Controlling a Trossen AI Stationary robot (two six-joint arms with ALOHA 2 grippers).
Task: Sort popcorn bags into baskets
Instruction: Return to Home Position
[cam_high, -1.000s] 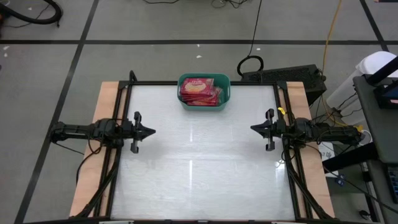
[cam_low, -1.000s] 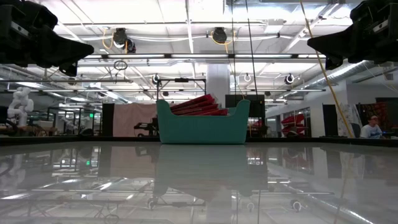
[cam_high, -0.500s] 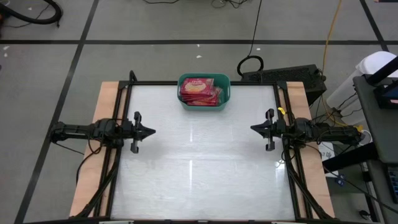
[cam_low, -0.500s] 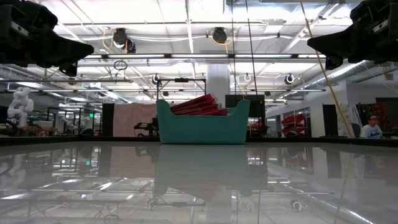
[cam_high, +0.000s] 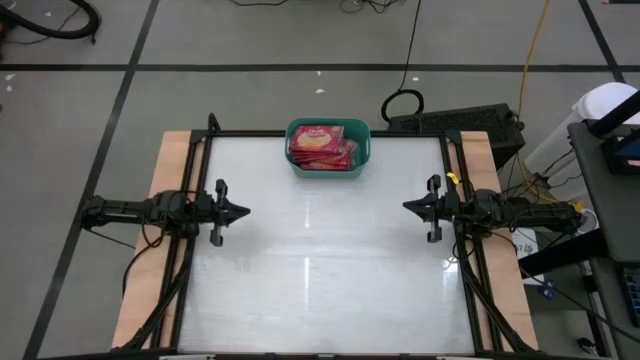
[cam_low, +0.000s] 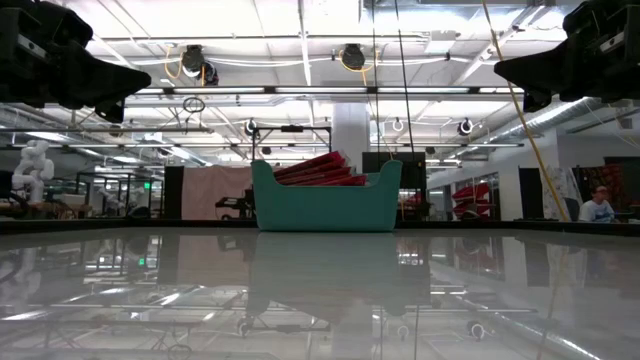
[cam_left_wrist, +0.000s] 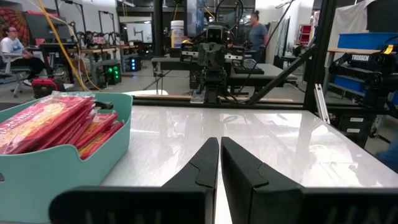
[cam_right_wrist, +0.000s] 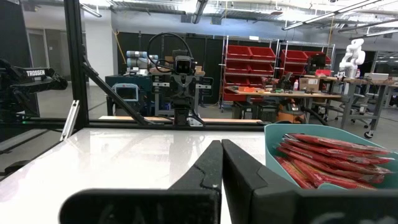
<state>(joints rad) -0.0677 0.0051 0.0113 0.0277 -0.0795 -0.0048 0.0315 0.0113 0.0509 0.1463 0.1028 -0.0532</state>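
- You're running the wind-down step: going by how things lie, I'm judging the sorting finished and the arms parking.
- The left gripper (cam_high: 243, 211) is hanging over the table's left edge, about halfway along it and pointing inward. Its two fingers are pressed together with only a hairline between them, and they're pinching nothing.
- The right gripper (cam_high: 408, 206) is mirroring it over the right edge, also about halfway along. Its fingers are likewise closed on each other and carrying nothing.
- Both grippers are riding well above the table (cam_high: 320, 260) and well apart from the tub.
- The basket (cam_high: 365, 152) is sitting at the middle of the table's far edge, between the two far corners, with one long side along that edge.
- The popcorn bags (cam_high: 322, 143) are all lying inside that basket in a loose, slanted stack. The top one is showing its popcorn picture upward, and the pile is poking up over the rim at one end.
- I'm seeing no red packet on the bare tabletop in any view, so nothing is looking left to pick.
- For the next move, you're needing very little: I'd expect only settling both arms at rest, fingers closed, well away from the tub.
- The leaning stack is looking a bit proud of the rim, so I'd avoid swinging either arm near it.
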